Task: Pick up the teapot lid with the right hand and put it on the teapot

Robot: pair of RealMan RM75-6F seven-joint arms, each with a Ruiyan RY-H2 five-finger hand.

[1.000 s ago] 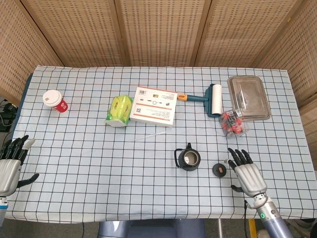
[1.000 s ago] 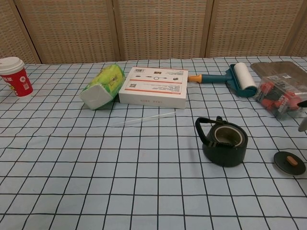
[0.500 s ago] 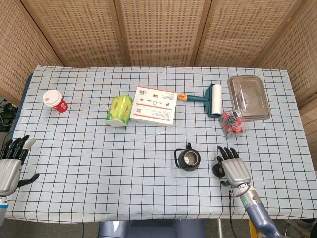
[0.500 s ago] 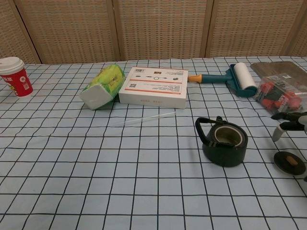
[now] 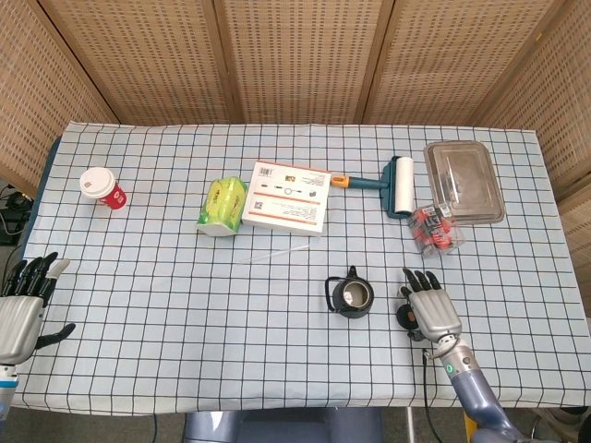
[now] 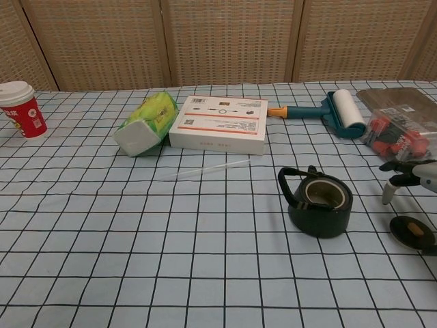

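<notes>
Right hand (image 5: 430, 312): hovers over the teapot lid near the table's front edge, fingers (image 6: 399, 165) spread and extended, holding nothing. The chest view shows only its fingertips at the right border, above the lid.
Teapot lid (image 6: 412, 231): dark disc with a brown knob, flat on the checked tablecloth (image 5: 185, 295), just right of the teapot and apart from it. The head view shows it partly covered by the hand.
Risk, grasp: the lid is low and flat with a small knob. Fingers closing off-centre would probably push it across the cloth or tip it instead of lifting it.
Risk, visibility: the hand hides the lid's right edge from above, so alignment on the knob may be hard to confirm.
Left hand (image 5: 20, 309): at the front left table edge, fingers spread, empty, well apart from the work.
Teapot (image 5: 351, 297): dark, upright, mouth open, handle arched toward the left. It is light-looking, so a sideways carry held too low could knock or slide it.
Risk, seating: a tilted lid may rest on the rim without dropping in.
Clear straw-like rod (image 6: 205, 169): beyond the teapot, out of the path.
Red-capped items in a clear container (image 5: 434, 229): beyond the right hand. An overshoot away from the robot could brush it.
Lint roller (image 5: 392, 185), white box (image 5: 287, 197), green tissue pack (image 5: 222, 205), clear plastic lidded tray (image 5: 464, 181), red paper cup (image 5: 102, 187): far row, not involved.
</notes>
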